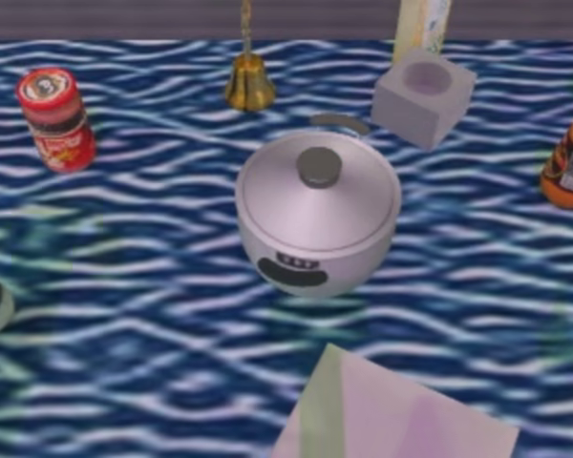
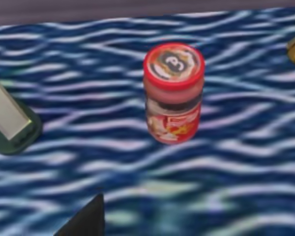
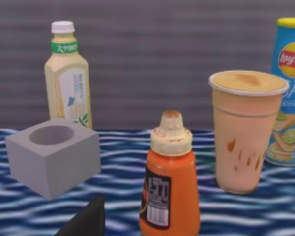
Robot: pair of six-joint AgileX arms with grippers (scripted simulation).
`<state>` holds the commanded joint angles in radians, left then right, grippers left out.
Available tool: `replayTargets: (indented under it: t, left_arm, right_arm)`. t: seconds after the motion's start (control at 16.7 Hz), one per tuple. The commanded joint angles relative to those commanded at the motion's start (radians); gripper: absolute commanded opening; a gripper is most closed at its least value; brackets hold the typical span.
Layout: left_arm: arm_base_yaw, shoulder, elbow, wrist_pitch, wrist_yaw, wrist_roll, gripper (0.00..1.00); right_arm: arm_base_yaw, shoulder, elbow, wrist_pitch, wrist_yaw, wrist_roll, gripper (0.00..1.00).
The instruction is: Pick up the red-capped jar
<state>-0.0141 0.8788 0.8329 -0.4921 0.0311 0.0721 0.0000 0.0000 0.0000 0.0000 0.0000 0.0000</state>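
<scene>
Top view: red-capped jar [image 1: 56, 118] is stood upright at far left, so left arm is judged nearer; neither gripper's jaw state can be told.

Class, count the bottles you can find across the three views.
2. The orange bottle stands at the table's right edge. The pale yellow bottle stands at the back, behind the grey block. Others may be hidden.
</scene>
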Motion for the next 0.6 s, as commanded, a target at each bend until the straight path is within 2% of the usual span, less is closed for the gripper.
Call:
replayTargets:
  t: [0.6]
  left_arm:
    - [0.003,0.998,0.954,-0.55,0.019,0.096,1.0]
  right_arm:
    - [0.0,0.0,0.0,0.0,0.0,0.0,1.0]
